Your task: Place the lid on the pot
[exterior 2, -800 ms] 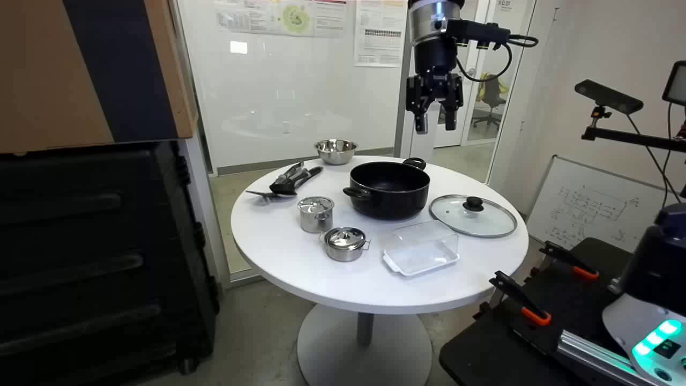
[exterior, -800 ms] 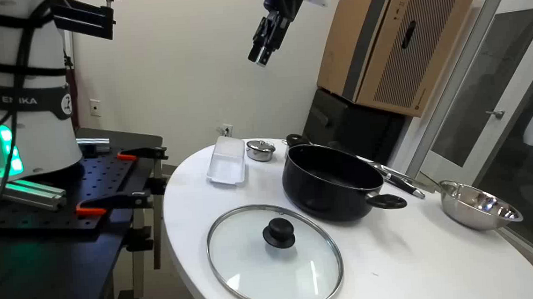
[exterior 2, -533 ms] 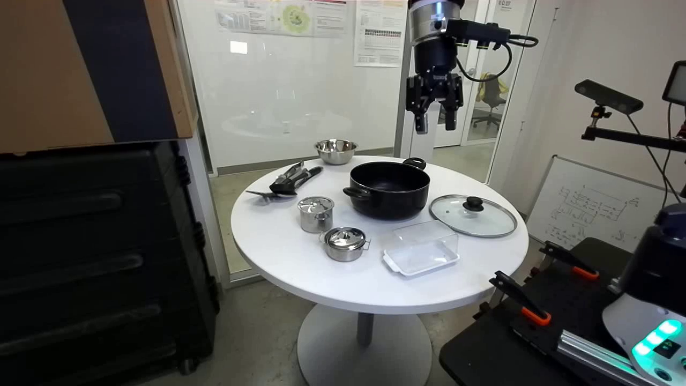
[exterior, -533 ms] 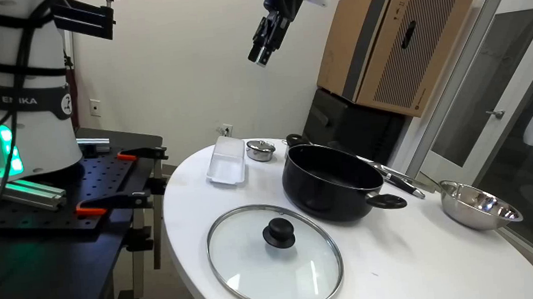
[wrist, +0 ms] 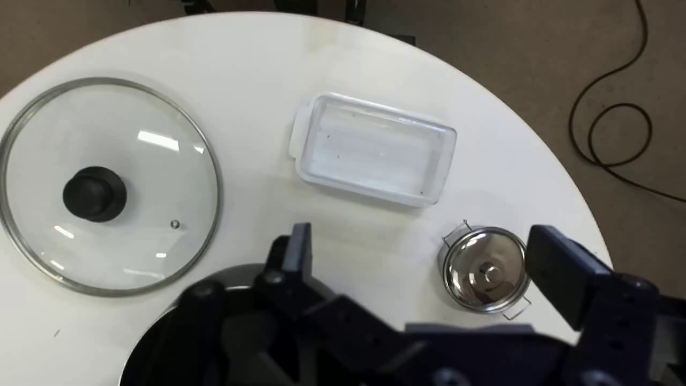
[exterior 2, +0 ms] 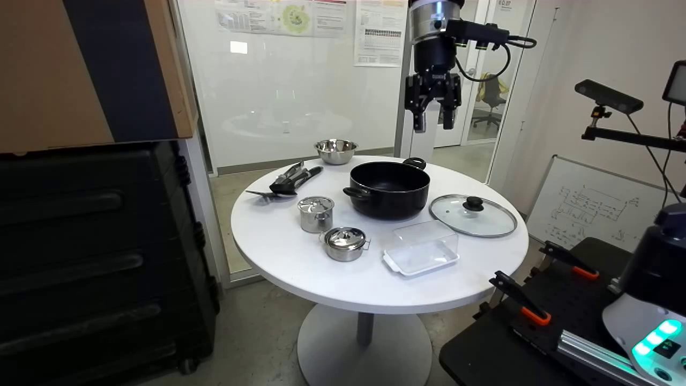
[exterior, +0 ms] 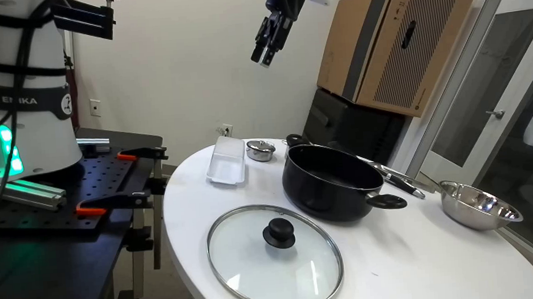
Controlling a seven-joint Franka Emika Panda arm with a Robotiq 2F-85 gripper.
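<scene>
The clear glass lid (exterior: 242, 268) lies flat on the white table with its black knob up. It also shows in an exterior view (exterior 2: 487, 222) and at the left of the wrist view (wrist: 144, 187). The black pot (exterior: 326, 197) stands upright and uncovered beside the lid, apart from it; an exterior view (exterior 2: 390, 198) shows it too. In the wrist view the pot (wrist: 153, 351) is mostly hidden behind a finger. My gripper (exterior 2: 434, 123) is open and empty, high above the table and pointing down. Its fingers spread wide in the wrist view (wrist: 420, 252).
Near the lid stands a clear-covered white dish (exterior 2: 420, 260). Small steel lidded pots (exterior 2: 345, 246) (exterior 2: 316, 217) stand beside the black pot. Black-handled utensils (exterior 2: 292, 179) and a steel bowl (exterior 2: 336, 153) lie farther off. Cardboard boxes (exterior: 395, 42) are stacked by the wall.
My gripper has shifted very slightly, a little to the right in an exterior view. The lid, the pot and the other things have not moved.
</scene>
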